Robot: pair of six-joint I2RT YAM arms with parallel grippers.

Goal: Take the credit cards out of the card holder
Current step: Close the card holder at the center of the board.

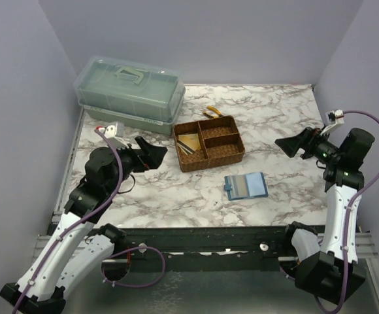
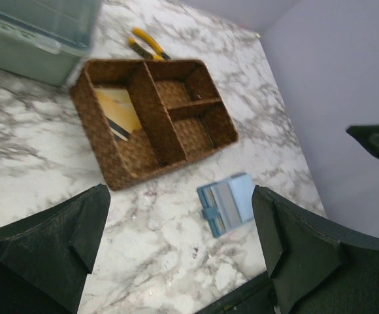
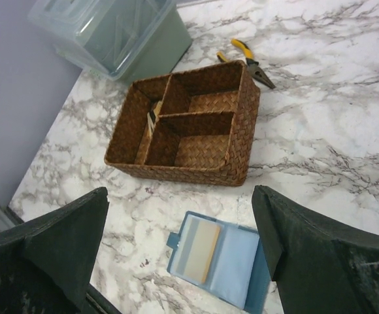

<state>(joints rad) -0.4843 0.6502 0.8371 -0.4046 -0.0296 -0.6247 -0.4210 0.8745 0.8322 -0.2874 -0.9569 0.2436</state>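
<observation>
Starting at the near edge: got the left hand (image 1: 151, 150) hovering over the left side of the desk (image 1: 176, 196), spread wide apart and gripping nothing. Same deal with the right hand (image 1: 287, 144) over on the right side, gaping and empty too. Only getting the inner faces of the dark fingers (image 2: 59, 242) in the left wrist view, chopped off by the bottom edge. Same story in the right wrist view.

Next up, spotting the card holder (image 1: 246, 186) lying open and flat on the marble, roughly between the two hands and just on the near side of the woven tray (image 1: 208, 144), not touching it. Can see a pale tan card (image 3: 199, 248) tucked into the half with the little clasp tab. Looks like a few striped edges stacked there from the top, but can't count them. Can't tell if the other half holds anything, just reads as plain light blue.

Further back, finding a yellowish card (image 2: 119, 112) with a dark stripe lying in the tray's long left compartment, mostly hidden behind the tray wall from the right wrist. Could be more than one in there, too small to say.

Past the tray's far rim, catching the yellow-handled pliers (image 1: 214, 112), partly blocked by the rim from the top. Farthest back on the left, got a see-through plastic box (image 1: 131, 91) with a green handle, contents too hazy to make out.
</observation>
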